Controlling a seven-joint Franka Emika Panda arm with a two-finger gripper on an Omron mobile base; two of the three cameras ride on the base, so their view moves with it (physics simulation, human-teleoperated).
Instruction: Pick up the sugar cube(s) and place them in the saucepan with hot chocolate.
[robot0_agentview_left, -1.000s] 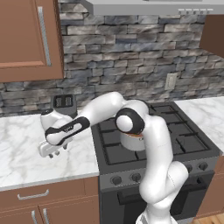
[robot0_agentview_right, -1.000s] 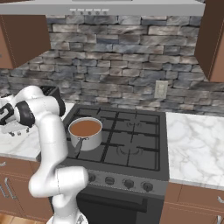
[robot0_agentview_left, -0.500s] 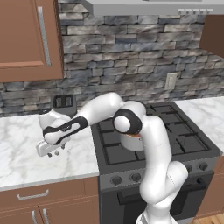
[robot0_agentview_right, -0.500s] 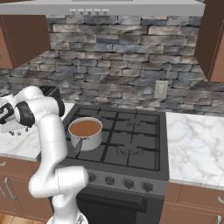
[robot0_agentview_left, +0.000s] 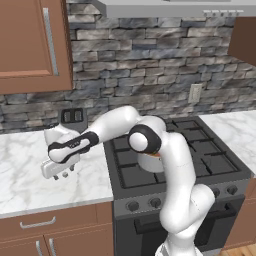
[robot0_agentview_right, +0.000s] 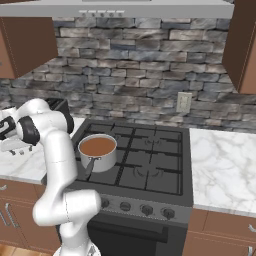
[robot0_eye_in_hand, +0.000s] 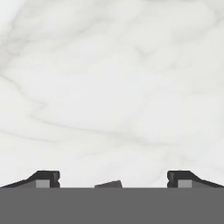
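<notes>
The robot's claw (robot0_eye_in_hand: 113, 178) hangs low over the marble counter (robot0_eye_in_hand: 109, 87) left of the stove, jaws spread wide, with a small grey sugar cube (robot0_eye_in_hand: 108, 184) sitting just between the fingertips at the frame's edge. The saucepan (robot0_agentview_right: 98, 152) of hot chocolate waits well apart on the front-left burner. Closing off-centre could nudge the tiny cube aside or pinch it crooked, so it slips free on the way over

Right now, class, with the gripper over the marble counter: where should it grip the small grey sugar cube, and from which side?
Across two opposite side faces, straight down from above: the sugar cube lies low on the marble counter, midway between the open gripper's fingertips. Only a sliver shows, so its turn is unclear.
</notes>
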